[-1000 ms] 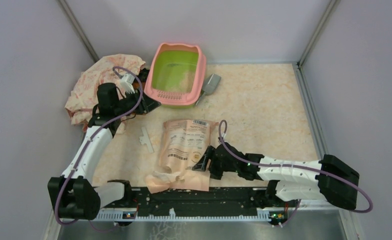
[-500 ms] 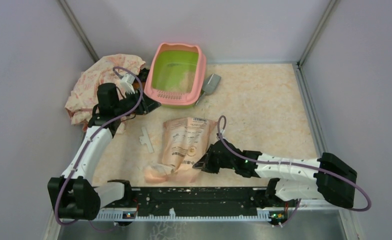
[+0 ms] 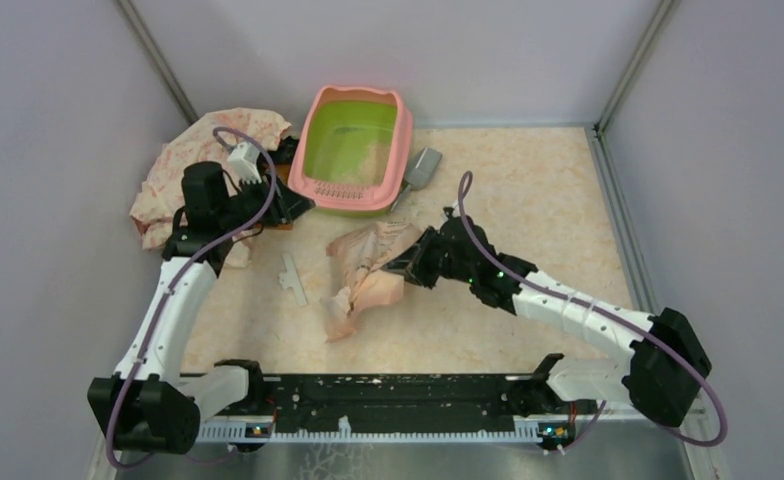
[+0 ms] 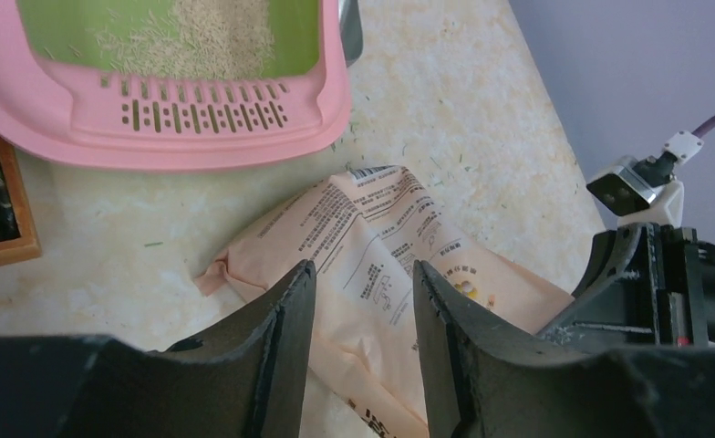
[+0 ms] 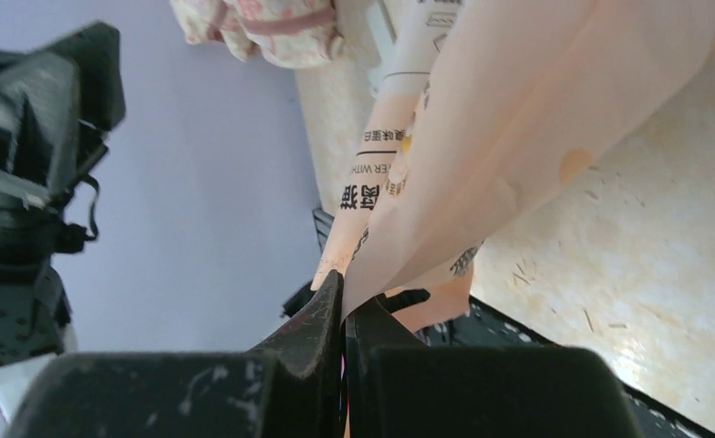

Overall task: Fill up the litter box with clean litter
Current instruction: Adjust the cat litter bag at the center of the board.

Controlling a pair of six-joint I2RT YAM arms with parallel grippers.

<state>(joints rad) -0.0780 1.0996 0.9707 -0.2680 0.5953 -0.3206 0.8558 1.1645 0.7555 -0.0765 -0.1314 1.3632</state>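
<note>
The litter box [image 3: 353, 150], pink-rimmed and lime green inside, stands at the back of the table. A patch of pale clean litter [image 4: 212, 36] lies on its floor. The peach litter bag [image 3: 368, 275] hangs crumpled, its right edge raised off the table. My right gripper [image 3: 410, 265] is shut on that raised edge, and the right wrist view shows the film pinched between the jaws [image 5: 345, 292]. Just left of the box's near corner my left gripper [image 3: 298, 207] hovers open. The bag [image 4: 390, 265] shows below its empty fingers [image 4: 290, 310].
A silver metal scoop [image 3: 423, 167] lies against the box's right side. A floral cloth [image 3: 198, 165] is heaped at the back left, with a wooden-edged item [image 4: 7, 219] beside it. A small white strip [image 3: 290, 272] lies left of the bag. Walls enclose three sides.
The right gripper closed on the bag's edge, then carried it up and away from the near edge toward the box, crumpling it. The left gripper opened slightly and shifted a little.
</note>
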